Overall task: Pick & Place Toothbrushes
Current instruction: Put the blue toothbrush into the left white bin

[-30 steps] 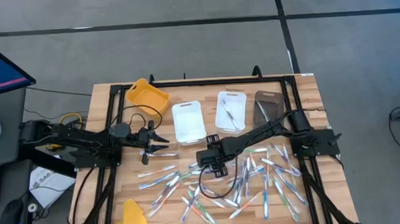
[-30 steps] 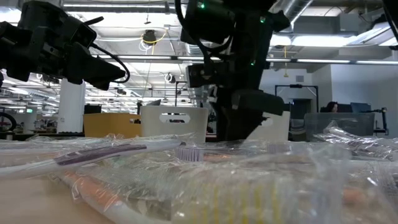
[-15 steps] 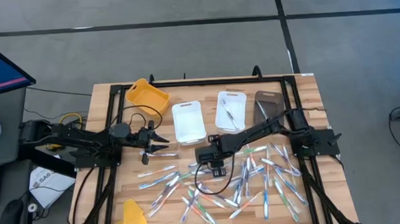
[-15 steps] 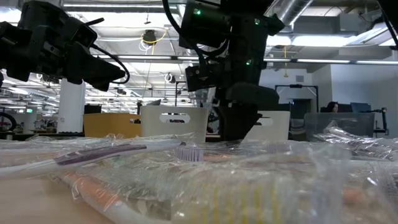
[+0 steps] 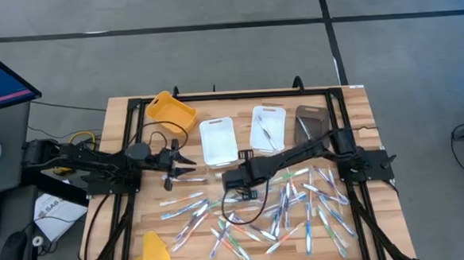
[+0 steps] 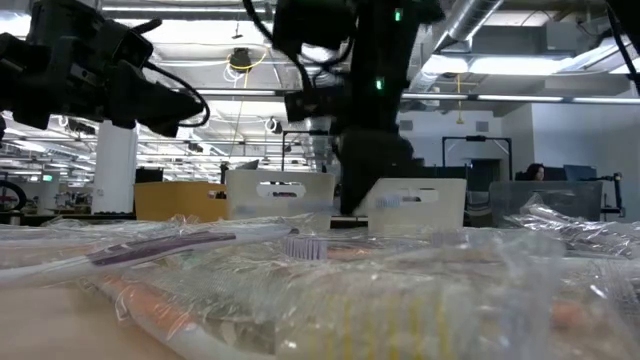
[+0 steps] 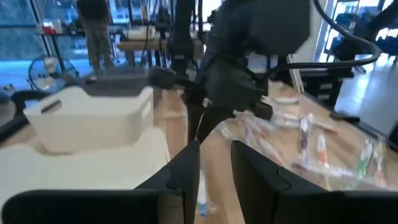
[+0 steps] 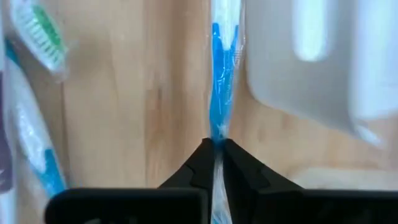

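Several wrapped toothbrushes [image 5: 288, 211] lie scattered on the wooden table's near half. My right gripper [image 5: 233, 180] stands at the pile's far left edge, just in front of a white tray [image 5: 218, 141]. It is shut on a blue-handled toothbrush [image 8: 219, 93] in clear wrap. My left gripper [image 5: 189, 165] hovers left of that tray, well above the table in the low view [image 6: 190, 102]. A thin white-and-blue toothbrush [image 7: 200, 194] shows between its fingers. My right gripper pinches the blue toothbrush's wrapped handle [image 8: 217, 138] between its two fingertips, coming from above and pointing down. The toothbrush runs straight away from the fingers over the bare wood beside the white tray. Whether it is off the table I cannot tell. My left gripper is part open and empty; the thin toothbrush [image 7: 200, 190] lies beyond its two fingers [image 7: 186, 174]. Its fingers are clear of the table.
Along the far side stand a yellow tray [image 5: 170, 113], the white tray, a second white tray [image 5: 268, 128] with a toothbrush in it, and a dark tray [image 5: 311, 124]. A yellow object [image 5: 155, 253] lies at the near left edge. Black frame rails run down both table sides.
My right gripper has moved toward the table's far side, closer to the white tray. The left arm has kept still.
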Robot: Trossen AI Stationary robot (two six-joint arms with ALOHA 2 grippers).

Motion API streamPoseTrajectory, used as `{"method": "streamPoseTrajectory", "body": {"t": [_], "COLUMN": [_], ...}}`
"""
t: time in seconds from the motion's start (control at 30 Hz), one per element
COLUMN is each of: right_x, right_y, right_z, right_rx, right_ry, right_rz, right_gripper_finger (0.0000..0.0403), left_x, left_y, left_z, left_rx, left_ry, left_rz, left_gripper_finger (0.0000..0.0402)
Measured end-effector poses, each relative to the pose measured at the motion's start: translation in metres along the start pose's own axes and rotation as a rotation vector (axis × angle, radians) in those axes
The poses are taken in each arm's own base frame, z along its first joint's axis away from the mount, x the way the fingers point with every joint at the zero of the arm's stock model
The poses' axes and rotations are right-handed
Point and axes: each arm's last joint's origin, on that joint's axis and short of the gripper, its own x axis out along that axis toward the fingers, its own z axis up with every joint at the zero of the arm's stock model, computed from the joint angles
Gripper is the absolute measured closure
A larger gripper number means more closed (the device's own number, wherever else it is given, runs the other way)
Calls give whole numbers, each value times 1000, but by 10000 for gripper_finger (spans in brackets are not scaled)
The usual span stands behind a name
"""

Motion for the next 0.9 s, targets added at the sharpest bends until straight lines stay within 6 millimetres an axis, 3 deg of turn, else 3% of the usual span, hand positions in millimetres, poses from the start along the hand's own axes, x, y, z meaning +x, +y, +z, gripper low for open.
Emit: {"method": "streamPoseTrajectory", "body": {"t": [0.27,0.5,0.73,0.9], "right_x": [-51,-111,-155,-158], "right_y": [21,37,54,56], "right_z": [-7,-35,-55,-54], "right_rx": [57,126,156,177], "right_ry": [16,-122,-339,-413], "right_rz": [-278,-469,-567,-632], "right_gripper_finger": [400,402,403,403], "left_x": [0,4,17,37], "left_y": [-4,-13,-21,-25], "left_z": [5,24,46,50], "left_rx": [-5,61,-5,-73], "left_ry": [-46,-192,-237,-193], "left_rz": [-36,-85,-149,-129], "left_gripper_finger": [315,306,229,160]}}
